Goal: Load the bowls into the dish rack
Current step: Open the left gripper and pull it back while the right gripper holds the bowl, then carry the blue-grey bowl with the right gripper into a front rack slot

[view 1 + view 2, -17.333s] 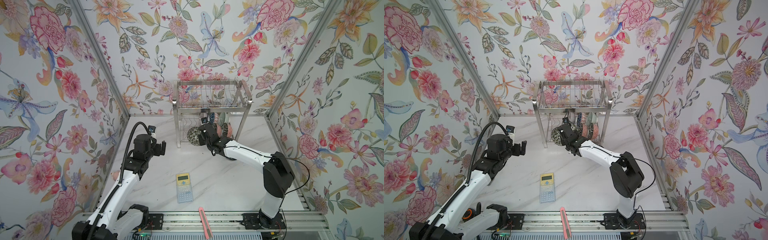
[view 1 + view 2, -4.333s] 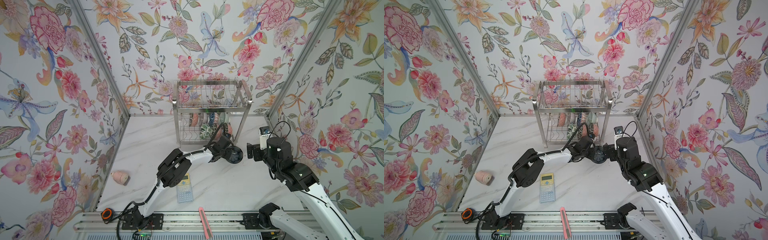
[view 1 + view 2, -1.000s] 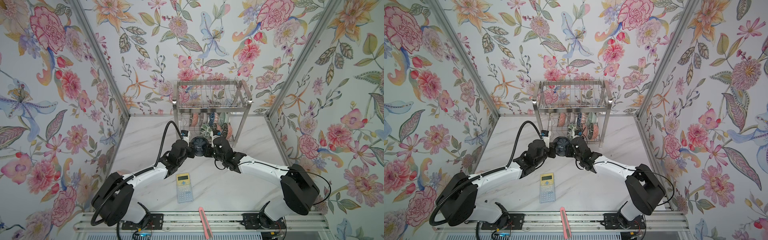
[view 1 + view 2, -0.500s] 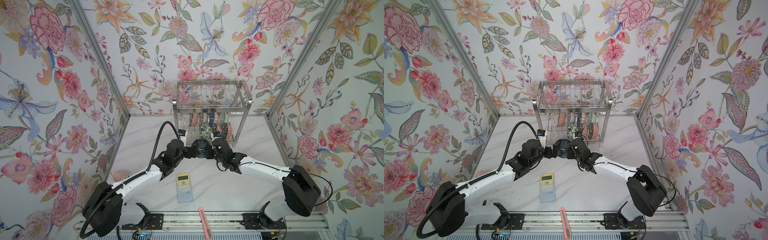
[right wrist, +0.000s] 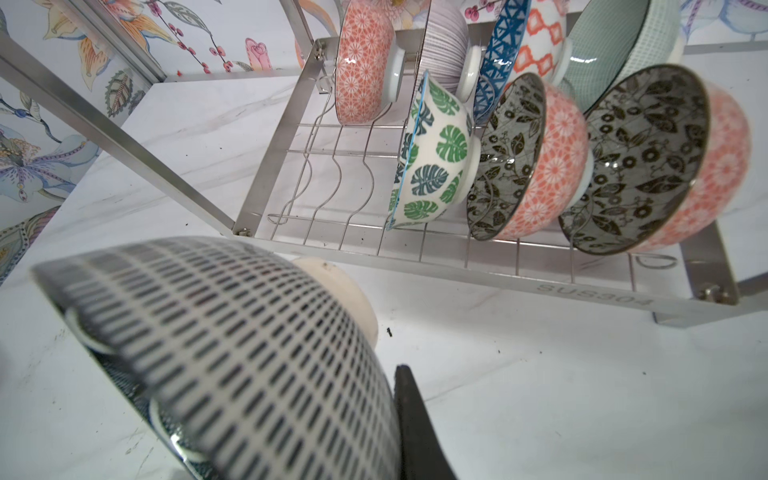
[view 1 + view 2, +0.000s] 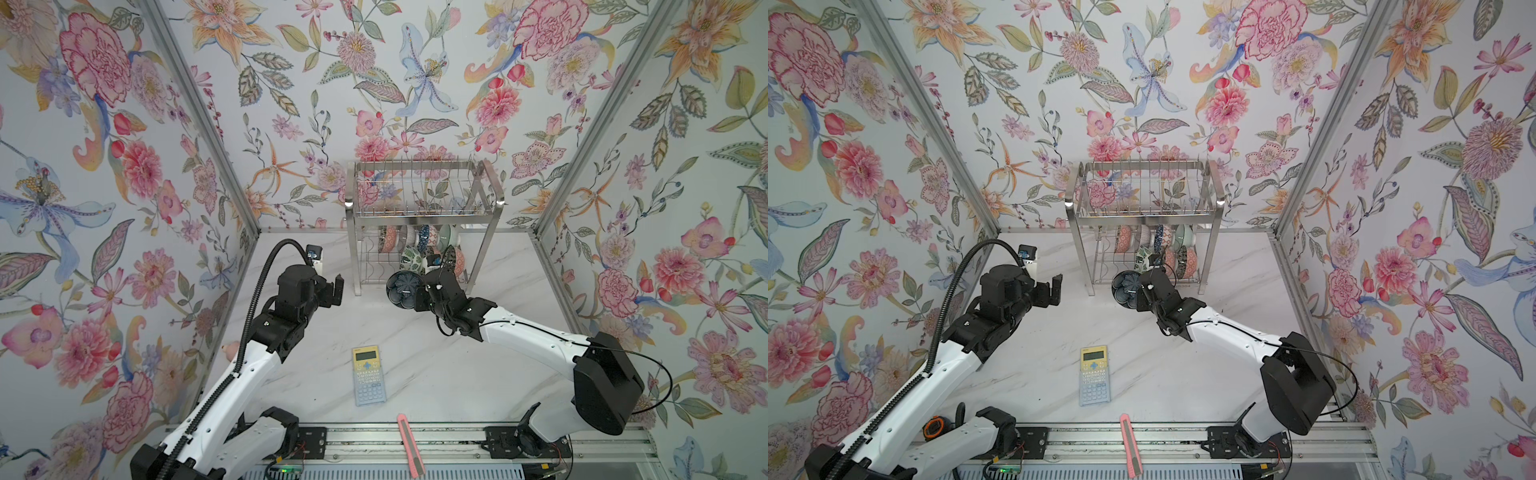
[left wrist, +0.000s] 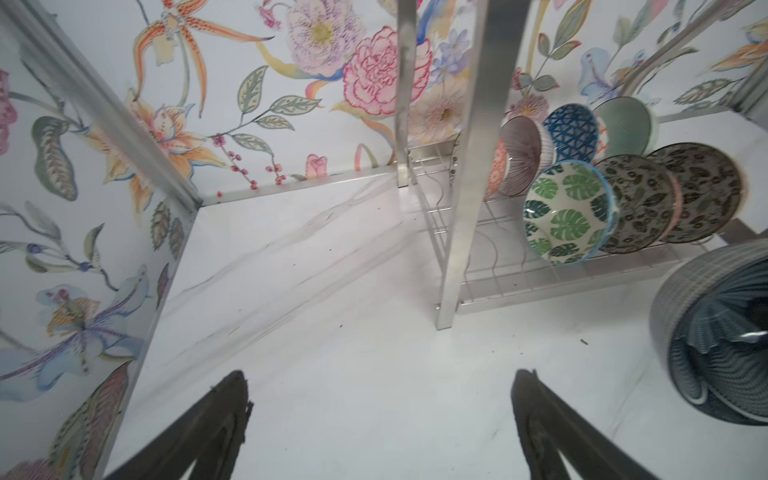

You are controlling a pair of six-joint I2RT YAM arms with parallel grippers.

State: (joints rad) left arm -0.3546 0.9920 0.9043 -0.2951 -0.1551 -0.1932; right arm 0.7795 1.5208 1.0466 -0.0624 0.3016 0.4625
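Observation:
The dish rack (image 6: 478, 208) (image 6: 1142, 216) stands at the back wall, with several bowls on edge in its lower tier. Among them are a green leaf bowl (image 5: 436, 153) (image 7: 569, 212), two black floral ones (image 5: 519, 162), a blue triangle one (image 5: 498, 58) and a celadon one (image 5: 611, 54). My right gripper (image 6: 415, 291) (image 6: 1136, 293) (image 5: 390, 415) is shut on the rim of a dark blue bowl (image 6: 401, 286) (image 5: 232, 332) (image 7: 723, 345), held on its side just in front of the rack's lower tier. My left gripper (image 6: 336, 287) (image 6: 1054, 291) (image 7: 381, 376) hangs open and empty, left of the rack.
A yellow and blue calculator (image 6: 368, 376) lies mid-table and a pink box cutter (image 6: 409, 442) on the front rail. A small pink thing (image 6: 228, 350) peeks from behind the left arm by the left wall. A tape measure (image 6: 934, 426) sits at the left arm's base.
The left gripper opened, let go of the dark blue bowl and drew back to the left. The right gripper keeps the bowl, nearly in the same place.

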